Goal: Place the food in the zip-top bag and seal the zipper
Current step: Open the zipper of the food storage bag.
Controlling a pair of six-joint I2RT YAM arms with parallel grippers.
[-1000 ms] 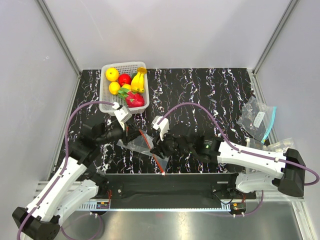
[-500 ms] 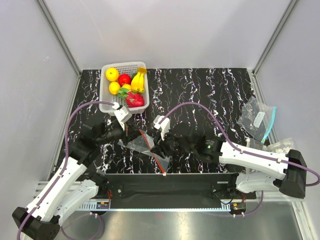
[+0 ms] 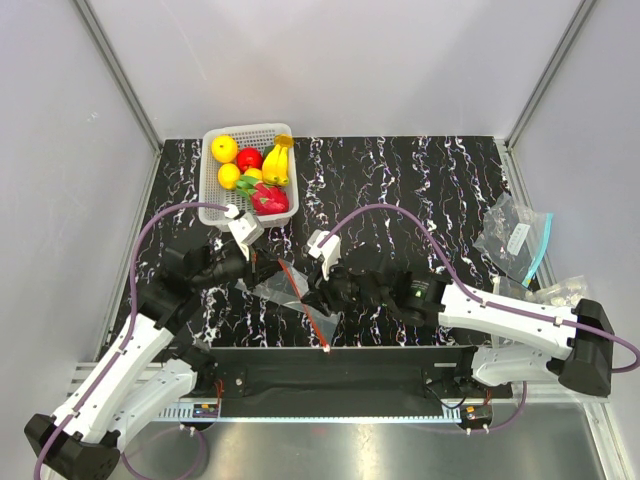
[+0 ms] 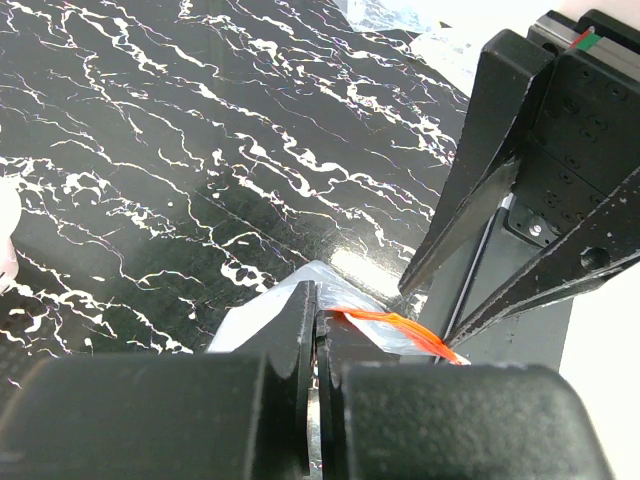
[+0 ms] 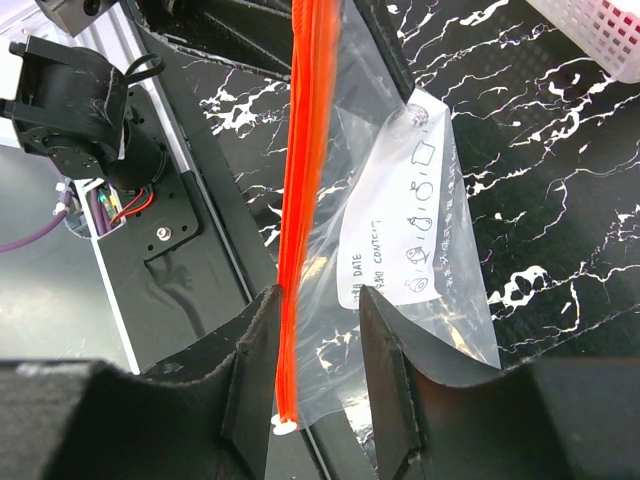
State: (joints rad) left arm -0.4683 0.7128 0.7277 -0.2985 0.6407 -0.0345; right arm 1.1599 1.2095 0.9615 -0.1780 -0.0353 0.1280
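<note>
Left gripper (image 4: 317,315) pinched shut on bag (image 3: 280,292) edge, lower centre of top view. Right gripper (image 5: 315,365) spread astride zipper (image 5: 300,180), not clamped. Food (image 3: 255,172) in basket (image 3: 209,185), upper left. Risk: floppy film slips from pinch, mouth fails to open.

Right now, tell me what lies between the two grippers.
The zip-top bag with its red-orange zipper fills that gap: the left gripper is shut on one edge, and the right gripper straddles the zipper. The top view shows it.
</note>
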